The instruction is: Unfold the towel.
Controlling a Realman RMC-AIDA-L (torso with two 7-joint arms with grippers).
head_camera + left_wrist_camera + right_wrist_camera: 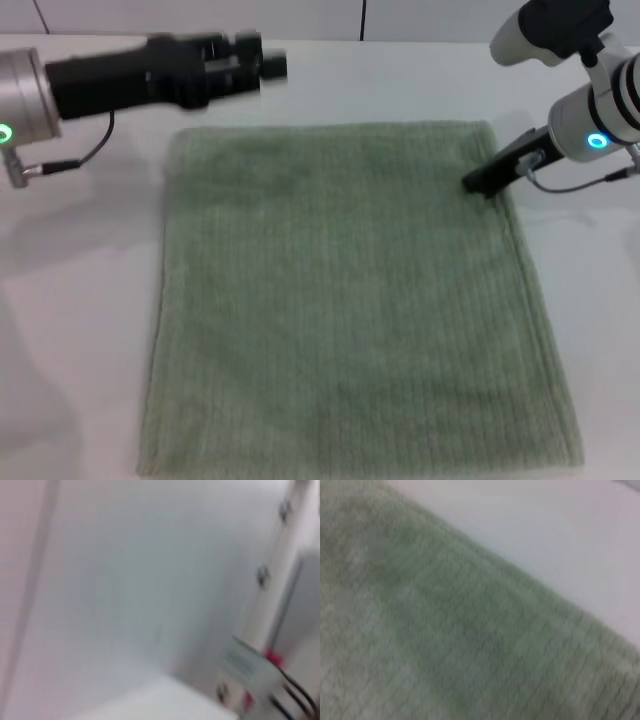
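- Looking down from the head view, we've got the towel [350, 300] lying flat and spread out on the white table [80, 330], sage green with fine ribbed stripes, filling most of the middle and running off toward 6 o'clock.
- Our left gripper [255, 65] sits up around 11 o'clock, off the cloth, just past the towel's far edge. It's carrying nothing, and honestly we can't tell whether its fingers are apart or together.
- Our right gripper [480, 183] is over at 2 o'clock, its dark tip down at the towel's far right corner, right by the hem. Whether it's pinching the cloth or just resting on it, we can't tell.
- The right wrist view is pretty much all towel [445, 630], with the hemmed edge cutting diagonally across and bare table [560, 535] beyond it.
- The left wrist view only gives us pale surfaces and some cables [292, 697], nothing of the towel.
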